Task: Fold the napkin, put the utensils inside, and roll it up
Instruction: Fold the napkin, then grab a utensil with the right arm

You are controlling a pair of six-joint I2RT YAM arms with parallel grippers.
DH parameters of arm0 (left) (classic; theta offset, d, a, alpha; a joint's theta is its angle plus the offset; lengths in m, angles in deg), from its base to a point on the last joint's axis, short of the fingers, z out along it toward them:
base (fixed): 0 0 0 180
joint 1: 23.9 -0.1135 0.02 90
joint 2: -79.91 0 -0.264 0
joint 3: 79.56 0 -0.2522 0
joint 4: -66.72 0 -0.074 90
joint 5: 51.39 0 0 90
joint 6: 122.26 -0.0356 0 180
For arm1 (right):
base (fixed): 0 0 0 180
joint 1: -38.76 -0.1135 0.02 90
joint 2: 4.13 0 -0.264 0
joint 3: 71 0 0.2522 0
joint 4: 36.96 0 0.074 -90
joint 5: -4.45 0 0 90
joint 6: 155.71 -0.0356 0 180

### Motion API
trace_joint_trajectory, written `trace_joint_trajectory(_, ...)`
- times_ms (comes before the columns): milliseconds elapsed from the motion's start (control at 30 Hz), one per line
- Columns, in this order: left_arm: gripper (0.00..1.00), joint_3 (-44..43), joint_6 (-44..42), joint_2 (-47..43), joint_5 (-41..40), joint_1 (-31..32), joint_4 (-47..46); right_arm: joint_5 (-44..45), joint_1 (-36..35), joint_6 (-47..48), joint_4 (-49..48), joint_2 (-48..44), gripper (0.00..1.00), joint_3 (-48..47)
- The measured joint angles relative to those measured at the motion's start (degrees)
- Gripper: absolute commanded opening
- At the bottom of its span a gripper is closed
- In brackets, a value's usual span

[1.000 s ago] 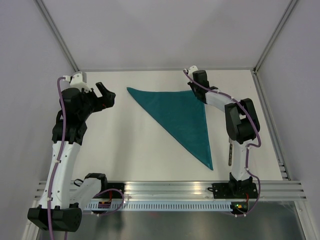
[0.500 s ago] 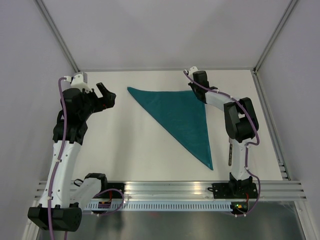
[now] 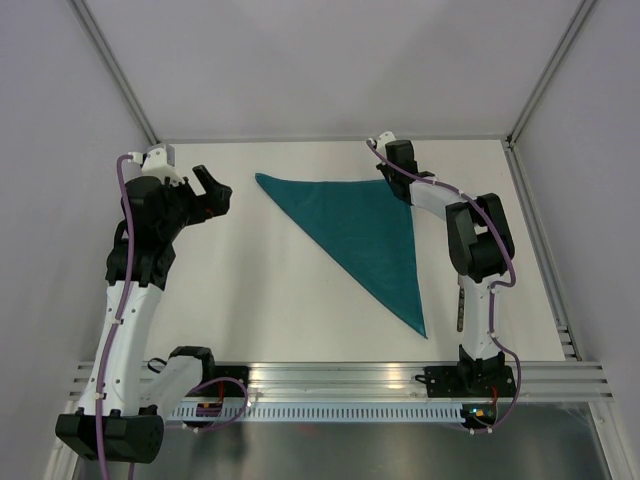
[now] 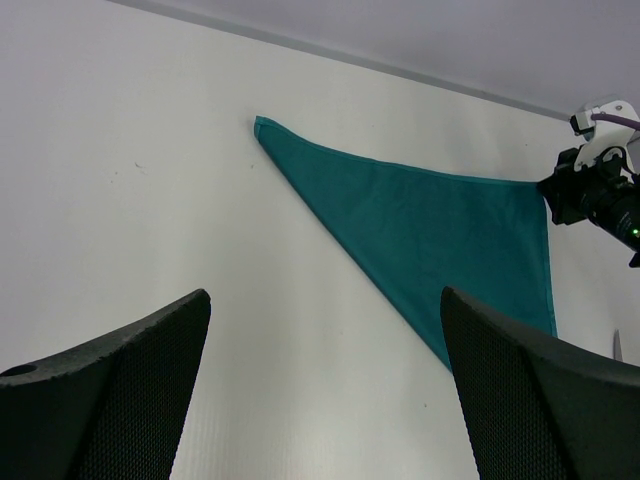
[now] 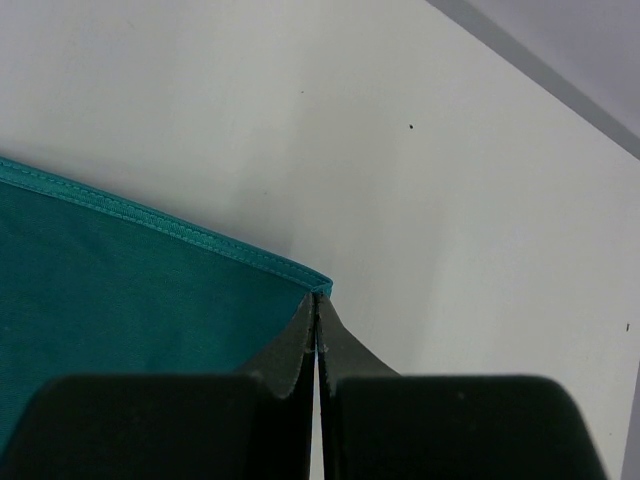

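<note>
The teal napkin (image 3: 365,235) lies on the white table folded into a triangle, its long edge running from the far left corner down to a point near the right arm's base. My right gripper (image 3: 395,180) is shut, its tips (image 5: 318,300) meeting right on the napkin's far right corner (image 5: 315,283). My left gripper (image 3: 212,186) hovers left of the cloth, open and empty (image 4: 325,300); the napkin (image 4: 430,220) lies ahead of it. The knife (image 3: 459,308) lies beside the right arm's upright link, partly hidden by it.
White walls and a metal frame (image 3: 120,80) close in the table at the back and sides. An aluminium rail (image 3: 340,380) with both arm bases runs along the near edge. The right arm's wrist (image 4: 600,195) shows at the left wrist view's right edge.
The right gripper has shifted very slightly at the napkin's far corner, and the cloth's far edge moved a touch with it. The left arm has stayed still.
</note>
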State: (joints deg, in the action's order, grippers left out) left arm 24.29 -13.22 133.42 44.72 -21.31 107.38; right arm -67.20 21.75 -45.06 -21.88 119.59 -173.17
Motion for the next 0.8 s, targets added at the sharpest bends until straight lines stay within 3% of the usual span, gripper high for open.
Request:
trace_joint_trajectory(167,1.0,0.0,0.0,0.0,0.0,0.0,0.0,0.0,0.0,0.2,0.1,0.2,0.02,0.0)
trace_joint_trajectory(200,1.0,0.0,0.0,0.0,0.0,0.0,0.0,0.0,0.0,0.2,0.2,0.2,0.09,-0.1)
trace_joint_trajectory(233,1.0,0.0,0.0,0.0,0.0,0.0,0.0,0.0,0.0,0.2,0.3,0.2,0.25,-0.1)
trace_joint_trajectory(333,1.0,0.0,0.0,-0.1,0.1,0.0,0.0,0.0,0.0,0.1,1.2,0.3,0.56,-0.7)
trace_joint_trajectory(367,1.0,0.0,0.0,-0.1,0.2,0.0,0.1,0.0,0.0,-0.2,1.4,0.3,0.59,-0.9)
trace_joint_trajectory(467,1.0,0.0,-0.1,-1.0,0.4,0.0,0.7,-0.3,0.0,-0.3,2.2,0.3,0.64,-1.5)
trace_joint_trajectory(667,1.0,1.2,-0.6,-5.4,2.2,0.0,0.9,-1.9,0.4,-3.4,7.4,-1.8,0.65,-1.7)
trace_joint_trajectory(800,1.0,3.8,-0.8,-9.3,3.7,0.0,1.5,-5.6,3.4,-7.6,12.1,-11.3,0.65,4.7)
